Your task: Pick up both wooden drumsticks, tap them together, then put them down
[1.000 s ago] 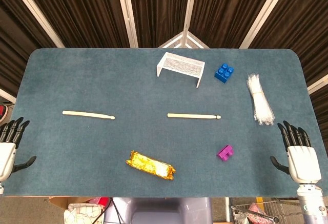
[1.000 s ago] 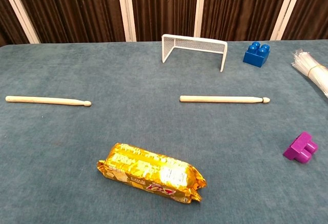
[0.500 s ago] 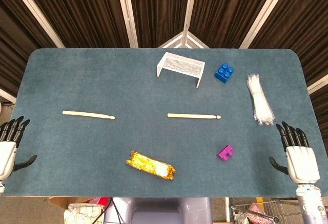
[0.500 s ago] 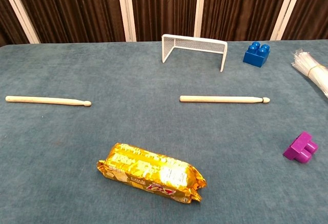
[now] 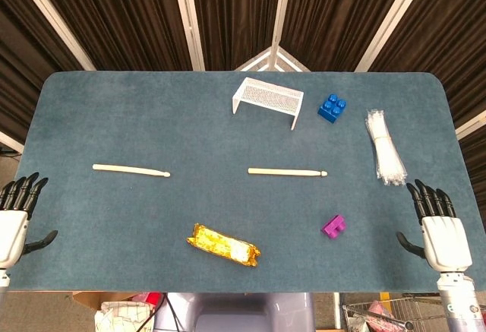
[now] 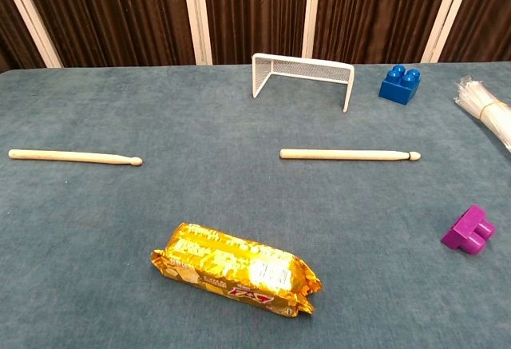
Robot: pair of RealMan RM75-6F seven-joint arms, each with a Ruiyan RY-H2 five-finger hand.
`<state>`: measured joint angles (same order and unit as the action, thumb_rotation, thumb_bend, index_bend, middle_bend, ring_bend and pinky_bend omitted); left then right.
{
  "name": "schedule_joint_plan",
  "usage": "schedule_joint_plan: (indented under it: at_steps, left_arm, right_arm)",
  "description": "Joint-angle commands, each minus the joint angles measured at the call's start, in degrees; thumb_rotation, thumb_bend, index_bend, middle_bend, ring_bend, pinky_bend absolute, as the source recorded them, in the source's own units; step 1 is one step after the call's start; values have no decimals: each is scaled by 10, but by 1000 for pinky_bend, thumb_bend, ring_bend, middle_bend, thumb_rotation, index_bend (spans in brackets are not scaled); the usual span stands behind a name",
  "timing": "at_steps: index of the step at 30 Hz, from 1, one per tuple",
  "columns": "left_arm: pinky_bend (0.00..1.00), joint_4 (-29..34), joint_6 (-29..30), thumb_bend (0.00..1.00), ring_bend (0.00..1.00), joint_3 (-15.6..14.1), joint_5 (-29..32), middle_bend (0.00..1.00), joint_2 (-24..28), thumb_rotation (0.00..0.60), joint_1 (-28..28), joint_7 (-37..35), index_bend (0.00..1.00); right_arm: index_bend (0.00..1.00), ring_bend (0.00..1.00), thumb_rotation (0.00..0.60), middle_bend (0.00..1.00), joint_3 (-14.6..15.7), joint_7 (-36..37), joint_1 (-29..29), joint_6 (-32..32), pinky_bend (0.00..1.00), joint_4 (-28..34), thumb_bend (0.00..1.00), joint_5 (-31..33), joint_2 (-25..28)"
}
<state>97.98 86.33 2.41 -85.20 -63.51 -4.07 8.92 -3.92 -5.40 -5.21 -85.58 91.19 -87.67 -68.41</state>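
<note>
CHANGE: left hand [image 5: 14,222] and right hand [image 5: 439,229] have each slid slightly inward toward the middle of the table since a second ago | FINGERS: both spread, holding nothing | STICKS: left drumstick [image 5: 130,169] and right drumstick [image 5: 287,172] lie flat on blue table [image 5: 190,119], well apart, unmoved | STATUS: no pickup begun; the hands appear to be edging inward toward the sticks, not retreating.

Looks like a lab test rig. My table [image 5: 114,119] wears blue felt, dark curtains [image 5: 228,13] with white frame bars [image 5: 187,17] close it in, and unrelated props lie spread out: toy blocks [image 5: 332,108], mesh rack [image 5: 266,98], snack pack [image 5: 223,245].
</note>
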Motion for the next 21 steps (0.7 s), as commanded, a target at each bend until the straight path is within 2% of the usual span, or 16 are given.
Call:
schedule_joint_plan:
  at_steps: [1, 5, 10, 13, 17, 21]
  left_arm:
    - [20, 0, 0, 272, 0, 1, 1, 0, 1, 600, 0, -6, 0]
    - [20, -2, 1, 272, 0, 4, 7, 0, 5, 600, 2, -16, 0]
    - [20, -3, -2, 272, 0, 5, 11, 0, 6, 600, 1, -20, 0]
    - [20, -5, -7, 272, 0, 6, 16, 0, 5, 600, -1, -18, 0]
    - [20, -6, -8, 272, 0, 7, 22, 0, 4, 600, -1, -15, 0]
    - [20, -8, -10, 272, 0, 10, 33, 0, 4, 600, 0, -12, 0]
  right_arm:
    - [28, 103, 600, 64, 2, -14, -6, 7, 87, 6, 254, -5, -7]
    - [79, 104, 600, 76, -6, -58, -29, 28, 81, 27, 253, -11, -29]
    - [105, 106, 600, 185, -30, -131, -77, 96, 24, 62, 253, 25, -58]
    - [159, 121, 600, 226, -59, -189, -123, 158, 9, 70, 254, 76, -86]
    - [216, 148, 600, 283, -98, -258, -177, 208, 0, 60, 253, 150, -134]
    - [224, 153, 600, 295, -124, -320, -227, 243, 0, 43, 254, 228, -179]
